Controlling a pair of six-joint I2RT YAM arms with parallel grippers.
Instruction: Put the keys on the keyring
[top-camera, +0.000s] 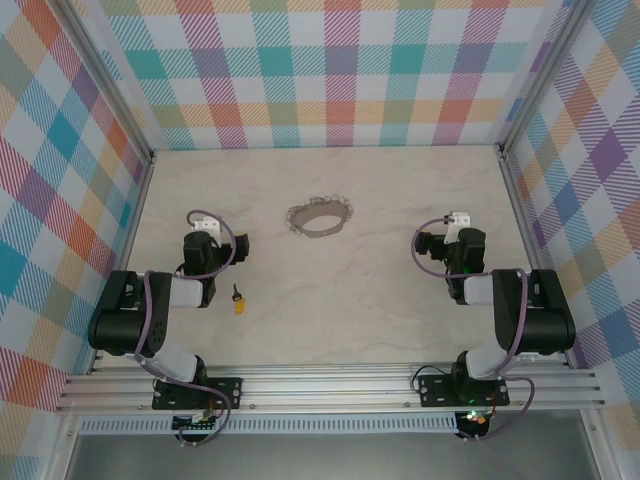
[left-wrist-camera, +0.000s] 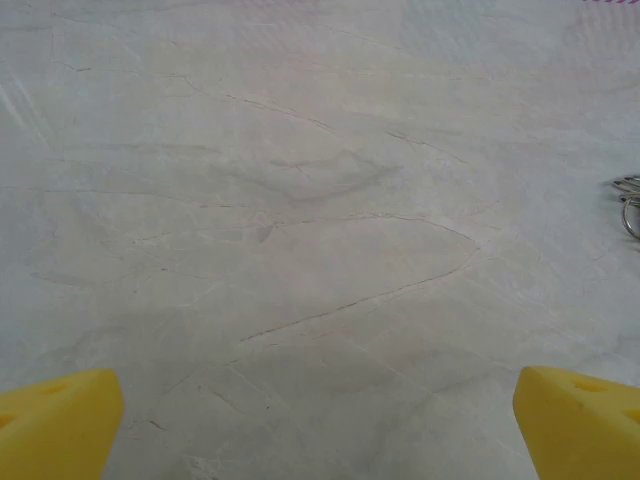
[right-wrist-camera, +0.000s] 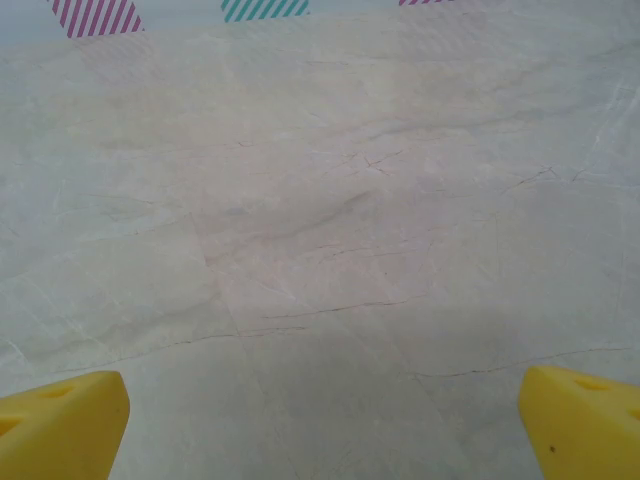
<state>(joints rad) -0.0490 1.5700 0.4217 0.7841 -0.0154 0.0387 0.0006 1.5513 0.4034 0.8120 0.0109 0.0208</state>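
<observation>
Left hand (left-wrist-camera: 320, 425) and right hand (right-wrist-camera: 320, 425) both gape empty; we should centre the left over the key (top-camera: 238, 300), lower left of the keyring (top-camera: 320, 216).

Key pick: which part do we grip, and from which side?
Probably the yellow-orange head of the key, straight down from above with the left tool, closing across its width. It lies flat on the table, dark blade pointing away from the arm bases. The head is its widest part, and that tool is nearer.
</observation>
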